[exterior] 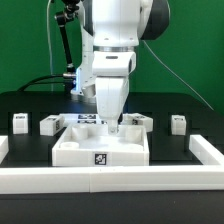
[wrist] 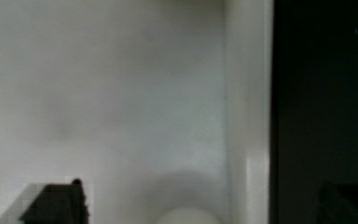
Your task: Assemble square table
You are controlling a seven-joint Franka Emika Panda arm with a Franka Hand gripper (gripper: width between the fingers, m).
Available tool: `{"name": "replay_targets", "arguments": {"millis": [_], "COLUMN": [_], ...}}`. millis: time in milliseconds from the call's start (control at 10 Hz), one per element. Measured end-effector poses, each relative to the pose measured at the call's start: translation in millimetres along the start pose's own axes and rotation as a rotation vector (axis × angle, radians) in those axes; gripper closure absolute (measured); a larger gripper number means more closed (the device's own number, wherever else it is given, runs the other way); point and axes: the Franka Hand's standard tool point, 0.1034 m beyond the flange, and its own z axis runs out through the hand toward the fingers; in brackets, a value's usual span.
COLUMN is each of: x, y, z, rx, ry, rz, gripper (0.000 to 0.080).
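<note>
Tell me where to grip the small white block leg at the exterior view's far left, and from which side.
Probably grip that small white block leg across opposite side faces, from above: it stands apart from its neighbour on the black surface.

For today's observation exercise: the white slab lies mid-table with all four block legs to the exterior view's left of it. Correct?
Not quite. The exterior view shows only two block legs to that view's left of the white slab; the other two stand to its right.
</note>
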Motion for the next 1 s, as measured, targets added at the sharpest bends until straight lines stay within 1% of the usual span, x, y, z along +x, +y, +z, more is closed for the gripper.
{"name": "replay_targets", "arguments": {"millis": [400, 500, 600, 800, 900, 1000], "x": [0.6, 0.9, 0.2, 0.0, 0.0, -0.1], "y": [-5.4, -6.3, -6.2, -6.3, -6.4, -6.5], "z": [14.8, 15.8, 15.9, 16.0, 16.0, 16.1], "rx": [0.020, 0.022, 0.023, 0.023, 0.023, 0.024], "ry": [0.001, 0.000, 0.000, 0.000, 0.000, 0.000], "rz": [0.023, 0.030, 0.031, 0.031, 0.031, 0.031], "gripper": [0.0150, 0.0172, 0.0172, 0.0528, 0.0528, 0.0673]}}
